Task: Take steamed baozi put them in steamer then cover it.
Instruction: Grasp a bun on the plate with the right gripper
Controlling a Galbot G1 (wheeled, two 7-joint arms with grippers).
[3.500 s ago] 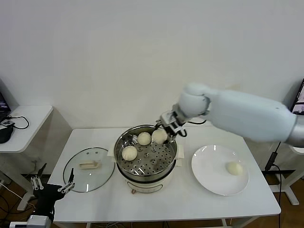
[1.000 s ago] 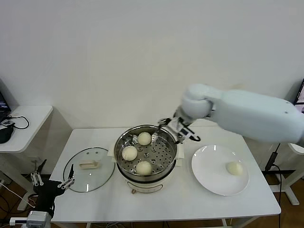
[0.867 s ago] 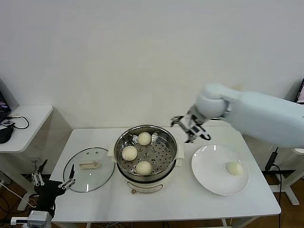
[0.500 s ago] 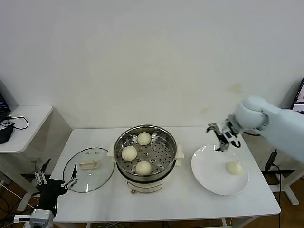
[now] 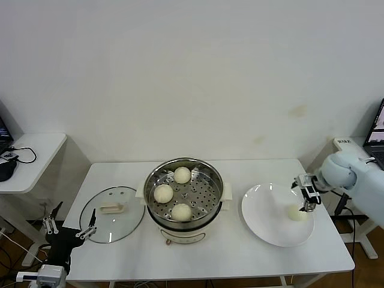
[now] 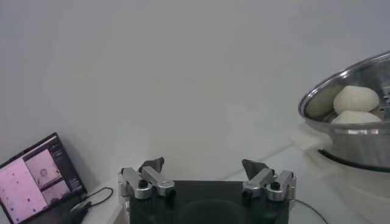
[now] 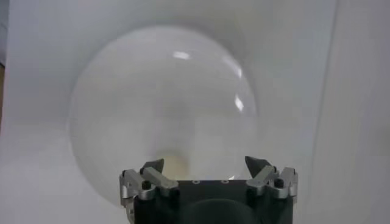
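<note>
Three cream-white baozi point(image 5: 182, 174) point(image 5: 162, 192) point(image 5: 181, 211) lie in the shiny steamer point(image 5: 207, 175) on the white pot at the table's middle. A fourth baozi point(image 5: 294, 212) lies on the white plate point(image 5: 264, 216) at the right. My right gripper point(image 5: 306, 193) is open and empty, hovering just above and beside that baozi at the plate's right edge. In the right wrist view the baozi point(image 7: 173, 164) shows just beyond the open gripper point(image 7: 205, 165), over the plate point(image 7: 122, 103). My left gripper point(image 5: 67, 228) is open and parked high at the table's left front; the steamer point(image 6: 347, 131) shows in its wrist view.
The round glass lid point(image 5: 112, 213) with a cream knob lies flat on the table left of the steamer. A small side table point(image 5: 30, 150) with cables stands at far left. A laptop point(image 5: 378, 129) sits at the far right edge.
My right gripper let go of the third baozi in the steamer, then swung right across the table and came down over the plate beside the last baozi. The left arm stayed parked.
</note>
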